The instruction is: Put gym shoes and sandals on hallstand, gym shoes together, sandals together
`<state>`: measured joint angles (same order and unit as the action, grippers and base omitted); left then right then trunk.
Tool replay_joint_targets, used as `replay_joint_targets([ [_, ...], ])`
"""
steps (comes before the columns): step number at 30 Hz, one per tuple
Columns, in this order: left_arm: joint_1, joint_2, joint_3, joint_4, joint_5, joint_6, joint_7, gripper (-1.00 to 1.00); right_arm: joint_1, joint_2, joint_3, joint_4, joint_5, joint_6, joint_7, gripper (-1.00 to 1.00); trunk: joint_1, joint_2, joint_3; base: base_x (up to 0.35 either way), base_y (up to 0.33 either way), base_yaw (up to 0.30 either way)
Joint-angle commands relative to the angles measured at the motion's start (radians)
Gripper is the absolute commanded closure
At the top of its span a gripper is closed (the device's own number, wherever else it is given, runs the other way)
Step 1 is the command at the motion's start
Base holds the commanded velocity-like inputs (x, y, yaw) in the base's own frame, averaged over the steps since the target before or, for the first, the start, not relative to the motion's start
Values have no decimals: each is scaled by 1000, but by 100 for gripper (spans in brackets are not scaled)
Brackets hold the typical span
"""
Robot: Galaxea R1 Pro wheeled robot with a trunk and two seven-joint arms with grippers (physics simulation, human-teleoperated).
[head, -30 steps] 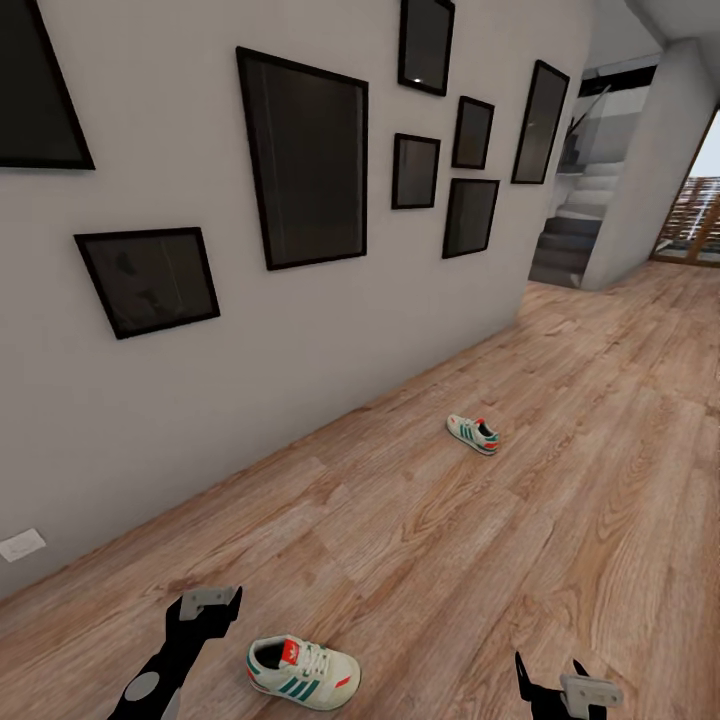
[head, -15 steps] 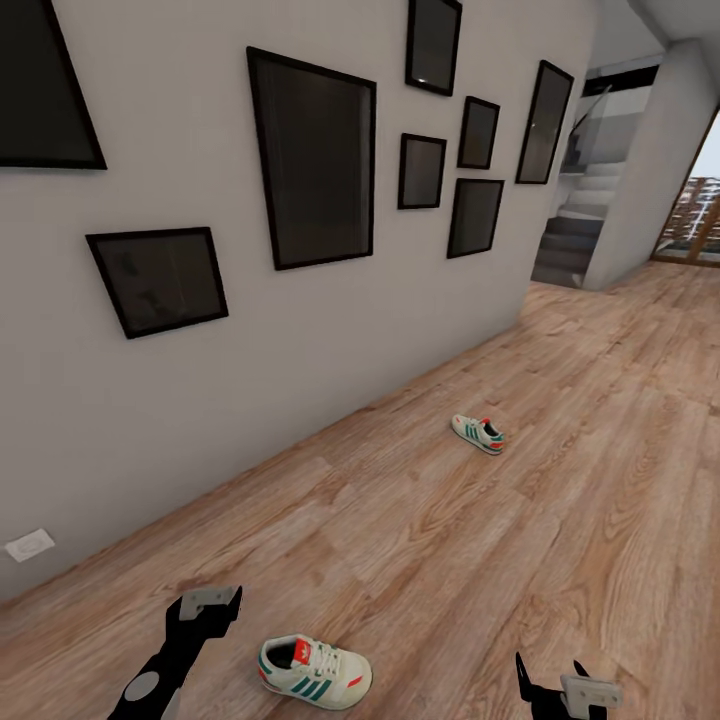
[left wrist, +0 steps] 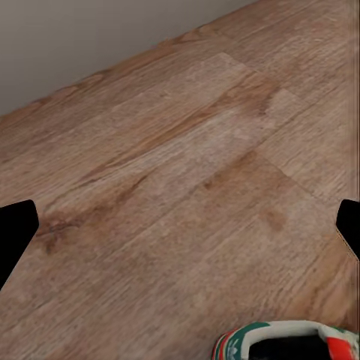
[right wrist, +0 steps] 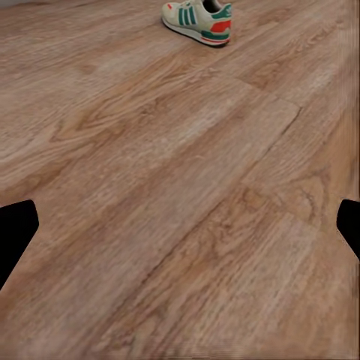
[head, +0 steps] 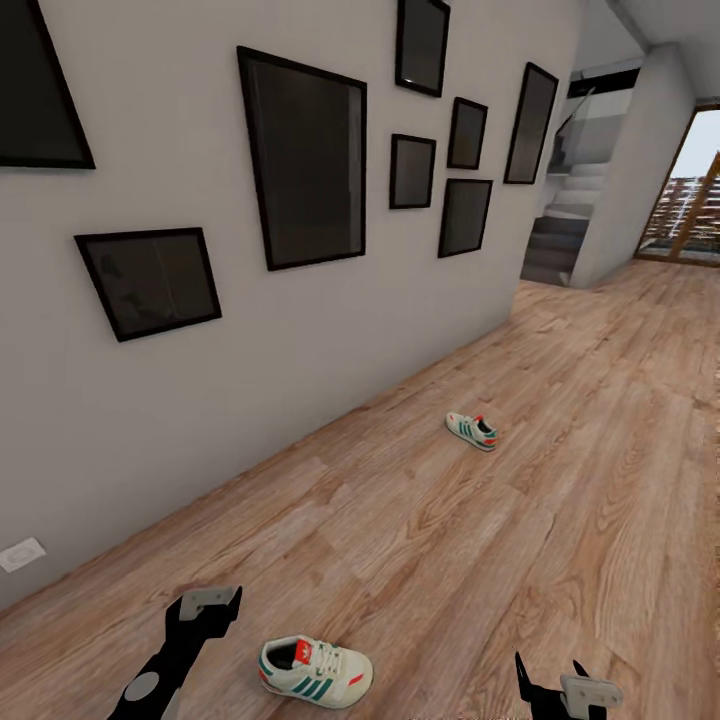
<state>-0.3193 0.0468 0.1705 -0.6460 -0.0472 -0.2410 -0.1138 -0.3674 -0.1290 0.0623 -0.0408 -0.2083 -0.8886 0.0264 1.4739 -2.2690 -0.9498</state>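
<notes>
Two gym shoes lie on the corridor floor (head: 560,480), well apart from each other. The near gym shoe (head: 315,672) sits upright on its sole between the two arms, just beside the left pincer (head: 205,610); its long axis runs roughly across the head view, toe toward the robot's right, heel and red tongue label toward the left. In the left wrist view only its collar and tongue show at the frame edge (left wrist: 289,343). The far gym shoe (head: 471,431) rests further down the corridor, near the grey wall (head: 330,330); it is also upright, its long axis running on a slant, the red-accented end pointing away from the wall. The right wrist view shows this shoe ahead (right wrist: 198,18) on the planks. The left pincer hangs above bare floor with its fingers spread, holding nothing. The right pincer (head: 555,685) sits low at the frame edge, its fingers likewise apart and empty. Black picture frames (head: 305,160) hang on the wall; a staircase (head: 560,240) stands at the corridor's far end.
</notes>
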Motion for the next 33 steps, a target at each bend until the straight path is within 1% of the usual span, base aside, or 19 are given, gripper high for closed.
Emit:
replay_joint_targets([
  [1,-1,-1,6,0,-5,-3,-8,-100,-1,0,7,1,-9,-3,3,-100,0,0,-1,0,2,-235],
  [33,-1,-1,5,0,-5,-3,-8,-100,-1,0,6,1,-9,-3,3,-100,0,0,-1,0,0,-261],
])
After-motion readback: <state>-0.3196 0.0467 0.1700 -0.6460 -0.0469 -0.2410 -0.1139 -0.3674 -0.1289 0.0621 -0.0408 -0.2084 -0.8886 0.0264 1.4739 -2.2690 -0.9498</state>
